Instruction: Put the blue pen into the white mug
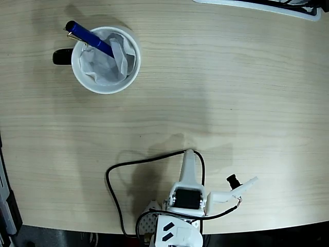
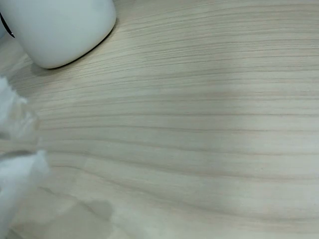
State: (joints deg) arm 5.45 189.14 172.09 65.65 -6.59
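The blue pen point(image 1: 88, 37) is seen tilted inside the white mug point(image 1: 105, 59), well apart from the gripper point(image 1: 216, 177), whose jaws are nearly closed and empty above the table point(image 1: 231, 92).

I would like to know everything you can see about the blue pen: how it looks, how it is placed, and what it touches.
The blue pen is slim, of bright blue glossy material that looks like plastic, with a metallic clip near its upper end. In the fixed view it stands tilted inside the white mug, its upper end leaning over the rim toward the top left, above the black handle. Its lower part is hidden in the crumpled white paper that lines the mug. It touches the rim and the paper; nothing holds it. The wrist view does not show it.
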